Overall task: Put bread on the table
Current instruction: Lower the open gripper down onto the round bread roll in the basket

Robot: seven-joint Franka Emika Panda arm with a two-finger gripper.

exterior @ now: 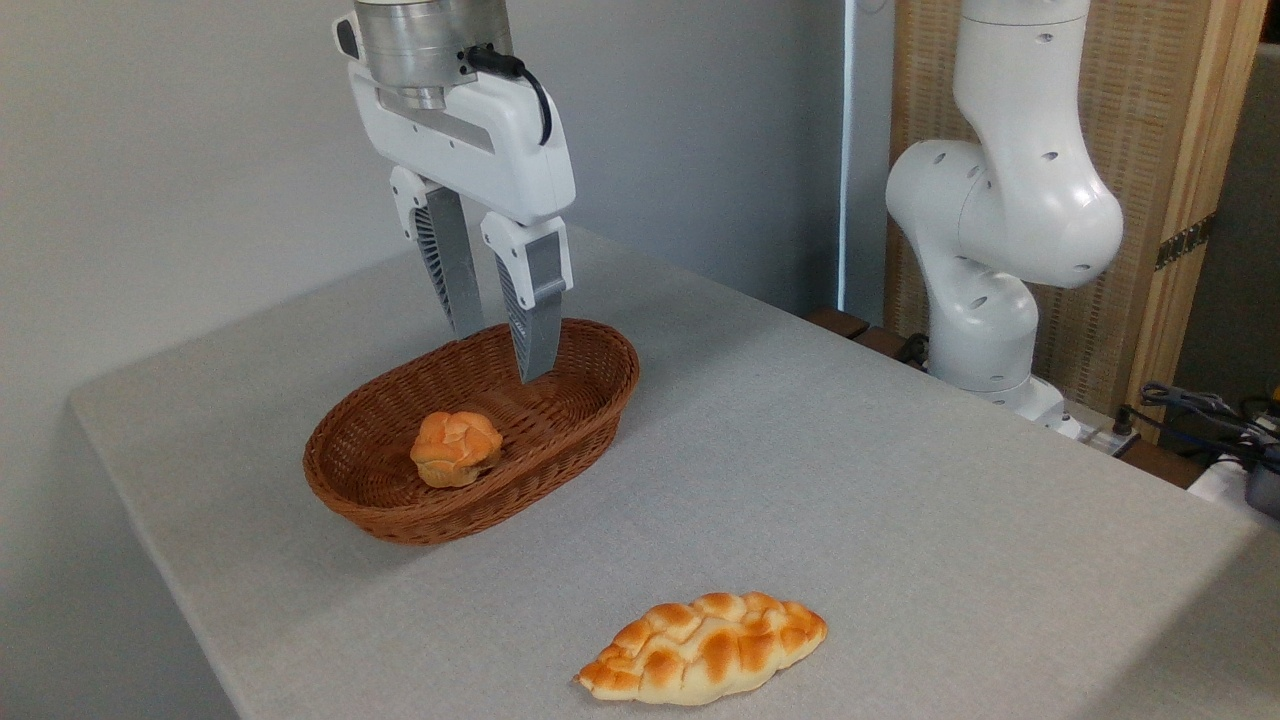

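The bread (pixel 456 447), a small round orange-golden bun with a knotted top, lies inside the brown wicker basket (pixel 595 405), towards its near left end. My gripper (pixel 500 354) hangs above the basket's far right part, open, with nothing between its two grey fingers. It is up and to the right of the bun, apart from it. The grey speckled table (pixel 850 480) carries the basket.
A longer braided loaf (pixel 703 648) lies on the table near the front edge. The arm's white base (pixel 990 290) stands at the table's far right side, with cables (pixel 1200 410) beside it. A grey wall runs behind on the left.
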